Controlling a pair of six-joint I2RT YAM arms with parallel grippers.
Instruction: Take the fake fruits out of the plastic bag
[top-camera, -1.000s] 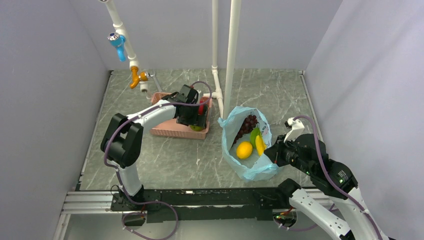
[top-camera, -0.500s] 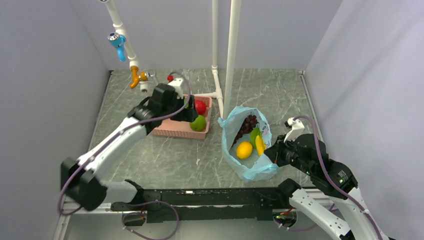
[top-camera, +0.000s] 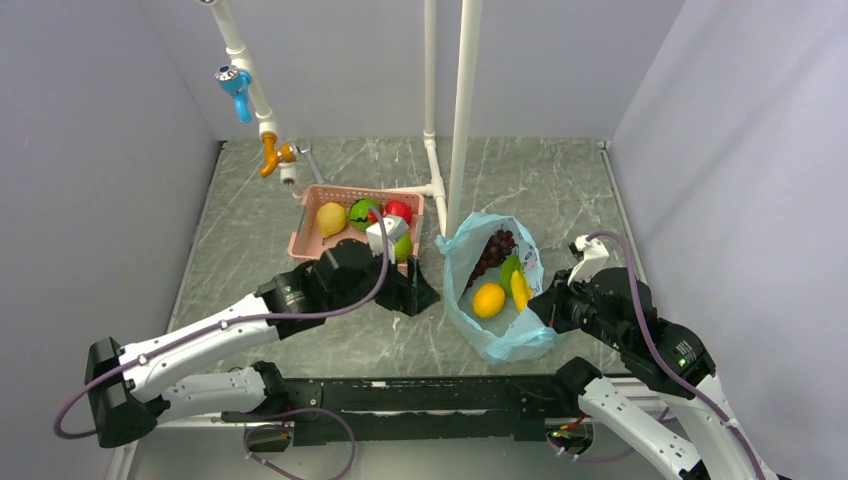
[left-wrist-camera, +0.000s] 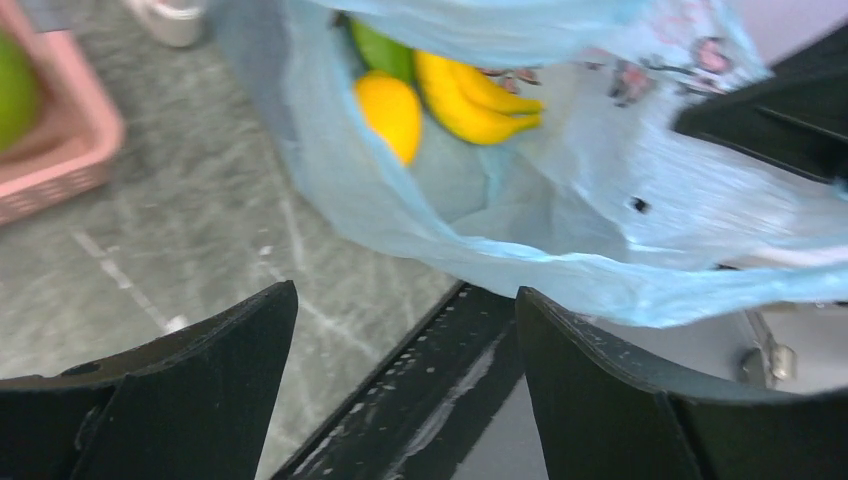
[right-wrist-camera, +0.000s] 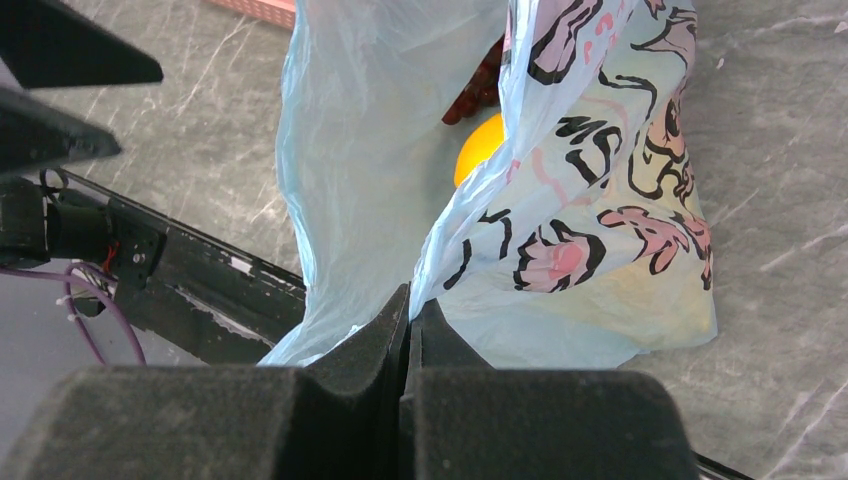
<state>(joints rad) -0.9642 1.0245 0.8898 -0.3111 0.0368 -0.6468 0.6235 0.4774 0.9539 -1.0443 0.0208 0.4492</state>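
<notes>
The light-blue plastic bag (top-camera: 500, 335) lies open right of centre. It holds dark purple grapes (top-camera: 495, 250), an orange (top-camera: 488, 299), yellow bananas (top-camera: 521, 289) and a green fruit (top-camera: 509, 270). My right gripper (top-camera: 545, 315) is shut on the bag's near right edge (right-wrist-camera: 440, 270) and holds it up. My left gripper (top-camera: 425, 295) is open and empty just left of the bag's mouth. The left wrist view shows the orange (left-wrist-camera: 392, 112), the bananas (left-wrist-camera: 470, 95) and the bag (left-wrist-camera: 560, 230) beyond the fingers (left-wrist-camera: 200, 380).
A pink lattice basket (top-camera: 300, 240) behind my left arm holds a yellow pear (top-camera: 330, 217), a watermelon (top-camera: 362, 212), a red apple (top-camera: 399, 209) and a partly hidden green apple (top-camera: 404, 250). White upright pipes (top-camera: 462, 110) stand behind the bag. A black rail (top-camera: 400, 395) runs along the near edge.
My left arm has left the basket and swung near and right to the bag's mouth, uncovering the fruits in the basket. The right arm and bag have not moved.
</notes>
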